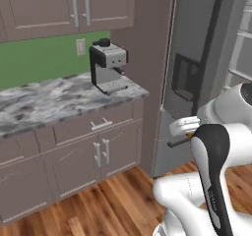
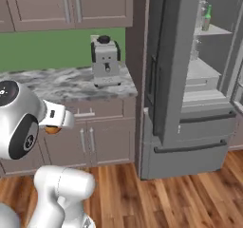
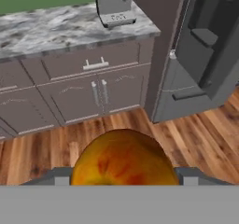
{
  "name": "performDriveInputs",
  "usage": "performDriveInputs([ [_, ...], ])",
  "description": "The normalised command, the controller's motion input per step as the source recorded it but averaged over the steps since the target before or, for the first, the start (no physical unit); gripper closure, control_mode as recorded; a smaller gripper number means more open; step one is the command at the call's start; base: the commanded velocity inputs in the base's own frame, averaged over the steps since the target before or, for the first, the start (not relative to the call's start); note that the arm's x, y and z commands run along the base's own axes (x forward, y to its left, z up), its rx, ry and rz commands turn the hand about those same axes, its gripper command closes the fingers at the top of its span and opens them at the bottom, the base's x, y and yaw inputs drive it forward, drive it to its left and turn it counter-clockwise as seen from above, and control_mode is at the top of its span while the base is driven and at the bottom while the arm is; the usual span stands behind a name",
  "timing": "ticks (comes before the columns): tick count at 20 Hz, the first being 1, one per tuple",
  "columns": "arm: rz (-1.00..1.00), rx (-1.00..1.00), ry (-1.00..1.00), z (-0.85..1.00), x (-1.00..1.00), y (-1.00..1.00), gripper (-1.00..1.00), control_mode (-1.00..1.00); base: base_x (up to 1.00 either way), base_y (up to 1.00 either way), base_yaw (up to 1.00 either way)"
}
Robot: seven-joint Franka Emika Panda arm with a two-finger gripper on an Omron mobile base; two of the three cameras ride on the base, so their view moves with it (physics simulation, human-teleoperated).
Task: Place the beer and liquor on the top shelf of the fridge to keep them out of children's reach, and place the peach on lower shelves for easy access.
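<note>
Peach (image 3: pixel 123 158) — in hand (image 3: pixel 123 178)

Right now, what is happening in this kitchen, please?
The robot arm is carrying the peach in its tool, held up above the wood floor in front of the brown cabinets. The fridge stands open to the right of the counter. The beer is already on the top shelf. A coffee machine sits on the counter. The peach has not yet reached the fridge.
</note>
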Motion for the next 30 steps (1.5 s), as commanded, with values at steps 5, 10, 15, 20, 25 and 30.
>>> performDriveInputs([
  [5,0.00,0.00,0.00,0.00,0.00,0.00,1.00,1.00,-0.05,-1.00,-0.36],
  [10,0.00,0.00,0.00,0.00,0.00,0.00,1.00,1.00,0.11,-0.98,-0.29],
  [15,0.00,0.00,0.00,0.00,0.00,0.00,1.00,1.00,0.41,-0.83,-0.16],
  [20,0.00,0.00,0.00,0.00,0.00,0.00,1.00,1.00,0.51,-0.63,-0.10],
  [25,0.00,0.00,0.00,0.00,0.00,0.00,1.00,1.00,0.53,-0.27,0.00],
  [30,0.00,0.00,0.00,0.00,0.00,0.00,1.00,1.00,0.66,-0.03,0.15],
])
